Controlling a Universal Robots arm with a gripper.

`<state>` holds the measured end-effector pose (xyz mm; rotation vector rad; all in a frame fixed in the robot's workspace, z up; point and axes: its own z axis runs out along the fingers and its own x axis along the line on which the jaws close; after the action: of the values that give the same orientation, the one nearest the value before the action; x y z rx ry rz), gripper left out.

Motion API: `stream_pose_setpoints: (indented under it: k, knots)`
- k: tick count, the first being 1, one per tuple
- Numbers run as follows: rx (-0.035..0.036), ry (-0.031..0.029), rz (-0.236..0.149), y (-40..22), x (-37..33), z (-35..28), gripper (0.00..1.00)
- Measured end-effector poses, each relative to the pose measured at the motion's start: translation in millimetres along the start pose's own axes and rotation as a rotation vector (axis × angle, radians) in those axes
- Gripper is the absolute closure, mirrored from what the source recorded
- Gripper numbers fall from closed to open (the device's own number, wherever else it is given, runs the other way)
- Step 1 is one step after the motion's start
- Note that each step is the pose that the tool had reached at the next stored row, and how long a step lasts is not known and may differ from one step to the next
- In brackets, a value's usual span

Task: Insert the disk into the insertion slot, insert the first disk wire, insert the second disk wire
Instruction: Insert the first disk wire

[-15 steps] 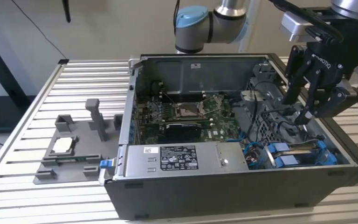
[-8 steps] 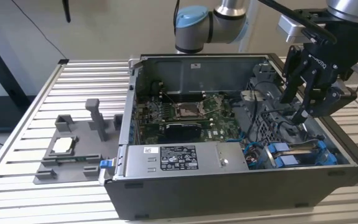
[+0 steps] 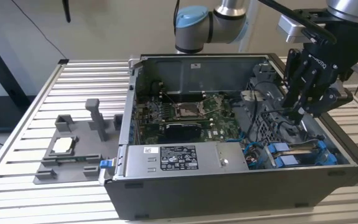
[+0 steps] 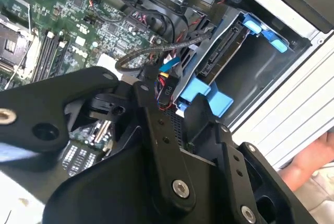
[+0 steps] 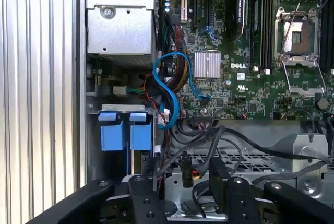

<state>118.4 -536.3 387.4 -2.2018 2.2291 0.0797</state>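
Claw [image 3: 298, 115] low inside the open computer case [image 3: 229, 191], fingers apart around a black wire plug [image 5: 188, 174]; contact is unclear. The disk [image 4: 219, 51] sits in its corner bay, mostly hidden by its blue carrier [image 5: 125, 132] and tangled cables [image 5: 172, 75]. A person's hand [image 4: 313, 158], partly cut off, lies just outside the case.

Most print here is too fine to make out. White lettering [image 3: 319, 62] runs down the black body of the gripper [image 3: 298, 117], high at the exterior view's right. A black label [image 3: 173, 157] packed with small print and symbols sits on the power-supply box [image 3: 229, 156], low in the middle. In the first wrist view a white maker's logo [image 5: 238, 66] stands on the motherboard [image 5: 224, 88], just beside the silver heatsink [image 5: 207, 65]. In the second wrist view a short white code [image 4: 163, 89] marks a black cable connector [image 4: 159, 82].
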Motion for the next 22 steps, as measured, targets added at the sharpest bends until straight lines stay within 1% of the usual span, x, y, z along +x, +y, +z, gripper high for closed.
stream_pose_setpoints:
  k: [1,3,4,5,6,8,10,11,13,14,16,17,19,20,22]
  knots:
    - [0.0,0.0,0.0,0.0,0.0,0.0,0.5]
    - [-0.0005,0.0001,0.0,-0.3,0.0,0.0,0.62]
    - [-0.004,0.0003,0.0,-1.0,0.0,-0.2,0.62]
    - [-0.0056,0.0002,0.0,-1.5,-0.1,-0.1,0.69]
    - [-0.0072,0.0002,0.001,-2.0,-0.1,-0.1,0.69]
    - [-0.0156,0.0,0.004,-2.4,-0.1,0.0,0.69]
    - [-0.029,0.0,0.012,-2.3,0.0,0.0,0.69]
    - [-0.0335,-0.0001,0.015,-2.3,-0.1,-0.1,0.69]
    - [-0.0391,-0.0008,0.018,-2.3,0.0,-0.3,0.69]
    - [-0.0412,-0.0024,0.019,-2.3,0.0,-0.8,0.69]
    - [-0.044,-0.005,0.019,-2.2,-0.1,-2.0,0.69]
    - [-0.0441,-0.0058,0.019,-2.2,-0.1,-2.3,0.69]
    - [-0.0443,-0.0103,0.019,-2.2,0.0,-2.3,0.69]
    - [-0.0441,-0.0106,0.019,-2.3,-0.1,-1.9,0.69]
    - [-0.0439,-0.0136,0.019,-2.8,0.1,-1.2,0.69]
